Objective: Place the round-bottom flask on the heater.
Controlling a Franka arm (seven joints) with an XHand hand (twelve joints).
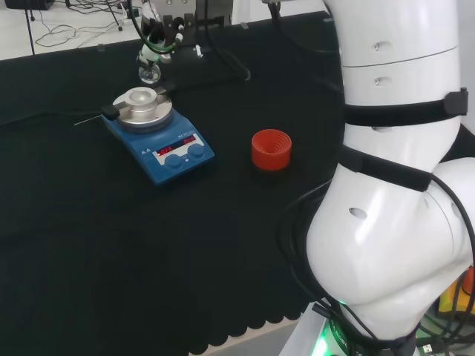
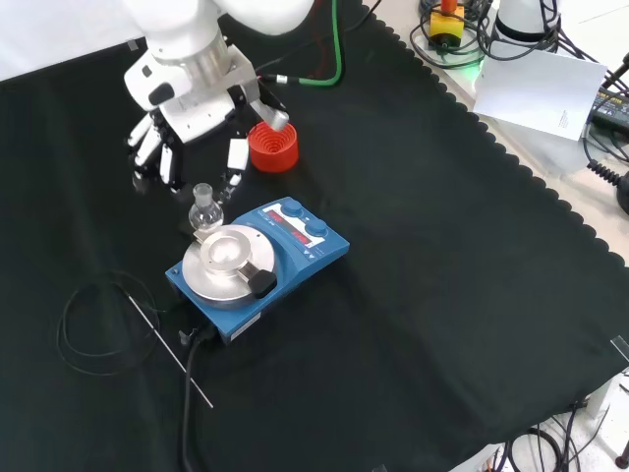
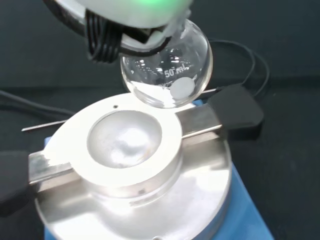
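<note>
The hand [image 2: 201,133] pinches the round-bottom flask [image 3: 167,67] by its neck, up in the air beside the heater [image 2: 257,265], so it is not yet set in the bowl [image 3: 125,140].

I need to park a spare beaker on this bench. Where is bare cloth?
Front view: bare black cloth right of the blue heater with silver bowl. Crowded behind it: hand, clear round-bottom flask, red ribbed ring. Left: looped black cable.

A: In the wrist view, the neck of the clear glass round-bottom flask [image 3: 167,67] is hidden behind a blurred white and black part of the hand [image 3: 135,20]

B: And the blue heater with its silver bowl-shaped block [image 3: 125,165] is cut off at the frame's lower edge
</note>
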